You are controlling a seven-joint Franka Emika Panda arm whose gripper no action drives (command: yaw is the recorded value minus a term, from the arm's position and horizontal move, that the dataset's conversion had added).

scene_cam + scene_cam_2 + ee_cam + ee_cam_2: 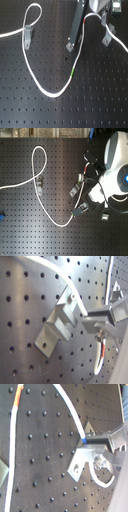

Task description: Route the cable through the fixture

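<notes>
Both exterior views: black perforated metal breadboard table (100,100), long thin flexible white cable (35,75) trailing across it. First exterior view — cable entering from the first exterior view's left edge, looped beside a small grey metal clip fixture (27,35), then sweeping down in a wide curve, past a small green mark (73,74), and rising toward the gripper (86,22) near the top. Second grey metal clip fixture (107,35) just beside the cable toward the first exterior view's right. Long dark bar-shaped part (75,27) hanging at a tilt near the top centre; identity unclear.

Second exterior view — white rounded Franka arm body (116,165) filling the second exterior view's right, same loop of cable above and beside the left-hand clip (39,185), small blue object (1,218) at the second exterior view's left edge.

First wrist view — angled grey bracket (57,323) bolted to the board, cable passing over its top; metal fingertips (102,318) closed narrowly on the cable. Second wrist view — cable (75,419) gripped at the fingers, bending back in a loop beyond.
</notes>
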